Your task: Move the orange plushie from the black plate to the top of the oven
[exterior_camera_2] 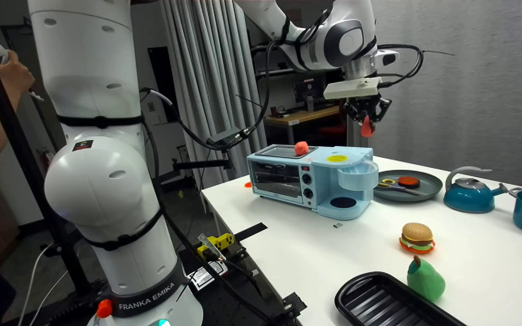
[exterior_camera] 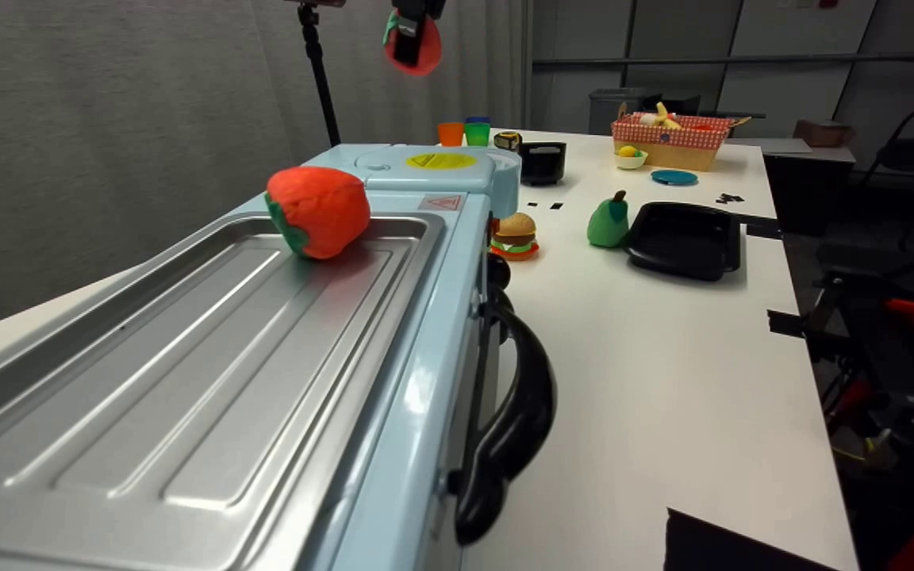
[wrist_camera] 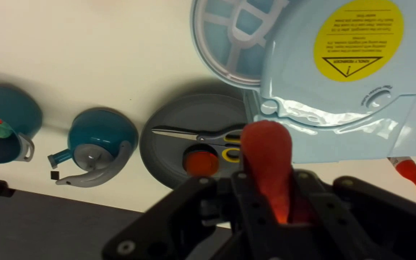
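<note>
My gripper (exterior_camera_2: pixel 366 117) is shut on an orange-red plushie (exterior_camera_2: pixel 368 130) with a green bit, held high in the air beyond the oven's far end. The held plushie also shows in an exterior view (exterior_camera: pixel 428 57) and in the wrist view (wrist_camera: pixel 267 151). A near-identical orange-red plushie (exterior_camera: pixel 322 210) with green rests on the silver ribbed top (exterior_camera: pixel 211 373) of the pale-blue oven (exterior_camera_2: pixel 311 167). I cannot tell which of the two is the task's plushie. The black plate (exterior_camera: pixel 683 238), a shallow dish with a raised rim, holds nothing visible. It also shows in an exterior view (exterior_camera_2: pixel 379 294).
A dark grey plate (wrist_camera: pixel 164 119) with scissors (wrist_camera: pixel 200 137) and a red-orange round item lies beside the oven. A teal kettle (wrist_camera: pixel 101 126) and a teal pot (wrist_camera: pixel 16 104) with an orange-green item inside stand beyond. A toy burger (exterior_camera_2: pixel 417 235) and green pear (exterior_camera_2: pixel 426 280) stand near the black plate.
</note>
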You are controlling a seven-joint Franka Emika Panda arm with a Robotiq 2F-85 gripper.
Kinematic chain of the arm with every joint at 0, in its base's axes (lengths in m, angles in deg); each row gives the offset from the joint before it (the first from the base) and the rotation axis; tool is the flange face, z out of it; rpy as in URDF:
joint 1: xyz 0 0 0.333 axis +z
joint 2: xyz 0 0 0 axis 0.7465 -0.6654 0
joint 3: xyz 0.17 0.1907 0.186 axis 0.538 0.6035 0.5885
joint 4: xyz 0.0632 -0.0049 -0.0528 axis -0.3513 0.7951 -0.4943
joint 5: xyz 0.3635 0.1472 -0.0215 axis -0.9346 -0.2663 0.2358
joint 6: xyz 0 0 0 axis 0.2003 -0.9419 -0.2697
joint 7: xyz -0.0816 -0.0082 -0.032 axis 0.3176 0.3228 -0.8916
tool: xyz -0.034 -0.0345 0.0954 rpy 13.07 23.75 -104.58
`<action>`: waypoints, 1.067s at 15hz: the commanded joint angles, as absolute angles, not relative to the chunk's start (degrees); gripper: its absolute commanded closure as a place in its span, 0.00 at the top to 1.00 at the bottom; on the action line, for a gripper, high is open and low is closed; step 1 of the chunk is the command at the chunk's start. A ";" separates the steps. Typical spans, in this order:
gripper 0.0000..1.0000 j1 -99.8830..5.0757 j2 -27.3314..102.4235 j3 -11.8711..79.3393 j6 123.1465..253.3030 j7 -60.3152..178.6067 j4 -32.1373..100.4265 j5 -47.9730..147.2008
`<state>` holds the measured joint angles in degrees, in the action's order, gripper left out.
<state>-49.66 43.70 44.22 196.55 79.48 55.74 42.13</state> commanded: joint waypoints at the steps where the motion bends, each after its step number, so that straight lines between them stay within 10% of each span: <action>1: 0.04 -49.11 43.01 45.94 194.55 84.86 53.19 35.87; 16: 0.04 -47.15 41.23 52.20 190.29 94.18 53.07 22.26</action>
